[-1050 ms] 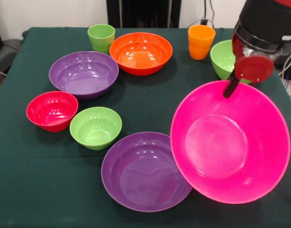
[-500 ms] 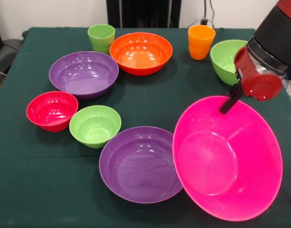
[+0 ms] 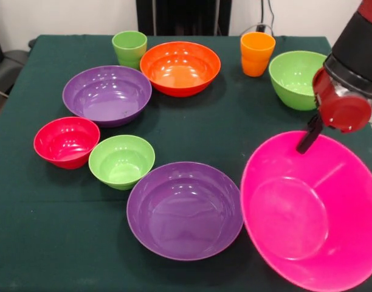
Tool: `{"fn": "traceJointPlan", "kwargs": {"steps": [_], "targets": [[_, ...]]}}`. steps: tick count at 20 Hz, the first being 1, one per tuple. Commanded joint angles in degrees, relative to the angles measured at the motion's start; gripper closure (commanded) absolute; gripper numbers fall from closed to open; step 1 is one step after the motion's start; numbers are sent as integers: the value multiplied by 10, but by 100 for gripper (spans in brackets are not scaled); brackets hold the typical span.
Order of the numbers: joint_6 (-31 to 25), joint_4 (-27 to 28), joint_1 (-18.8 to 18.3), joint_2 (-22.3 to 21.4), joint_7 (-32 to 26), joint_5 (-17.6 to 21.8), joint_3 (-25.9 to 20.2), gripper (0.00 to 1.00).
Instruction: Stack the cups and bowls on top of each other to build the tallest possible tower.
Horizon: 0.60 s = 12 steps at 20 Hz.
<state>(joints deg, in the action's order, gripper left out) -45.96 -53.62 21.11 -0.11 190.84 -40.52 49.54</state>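
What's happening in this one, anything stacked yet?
Nothing is stacked yet. The gripper holds the huge pink bowl by its far rim, tilted up at the table's front right, beside the near purple bowl. The other bowls sit apart on the green cloth: a second purple bowl, the orange bowl, the large green bowl, the red bowl and the small green bowl. The green cup and orange cup stand at the back.

A single front camera looks down across the green-clothed table (image 3: 46, 243) from its near edge, close and slightly elevated.
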Motion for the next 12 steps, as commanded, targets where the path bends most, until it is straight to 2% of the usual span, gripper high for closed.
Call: {"fn": "traceJointPlan", "kwargs": {"steps": [1, 6, 12], "targets": [[-77, -65, -14, -108, 31, -22, -109, 100], [-116, -79, -19, -146, 13, -17, -127, 100], [-105, -111, -33, -181, -17, -17, -158, 100]]}}
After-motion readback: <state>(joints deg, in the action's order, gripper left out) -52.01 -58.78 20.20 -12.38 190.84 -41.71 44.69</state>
